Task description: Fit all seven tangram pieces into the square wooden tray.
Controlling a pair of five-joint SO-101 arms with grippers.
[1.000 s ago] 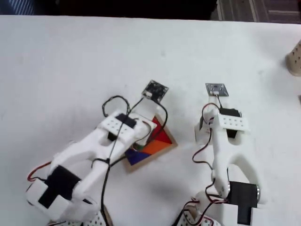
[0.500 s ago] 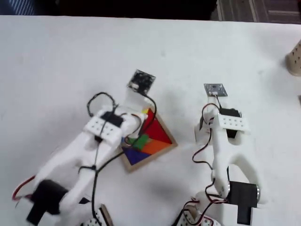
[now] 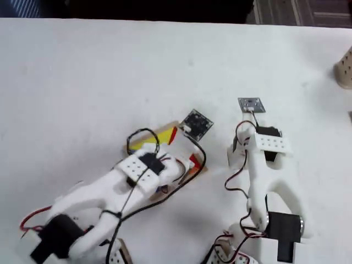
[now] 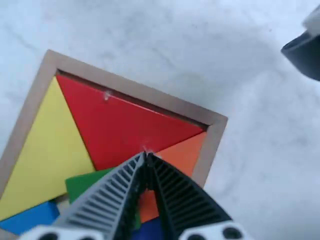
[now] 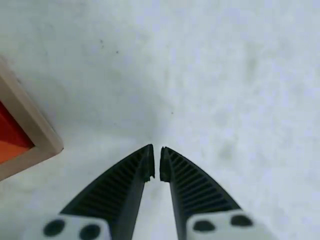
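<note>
The left end effector (image 4: pixel 147 157) was poised shut and empty within the rim of the tray (image 4: pixel 130 87), the right end effector (image 5: pixel 156 162) likewise over open bench (image 5: pixel 225 75) beside a tray corner.

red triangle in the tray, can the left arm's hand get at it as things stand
Probably yes. The left hand is shut and right over the tray, its tips at the lower point of the red triangle, with nothing between them.
</note>
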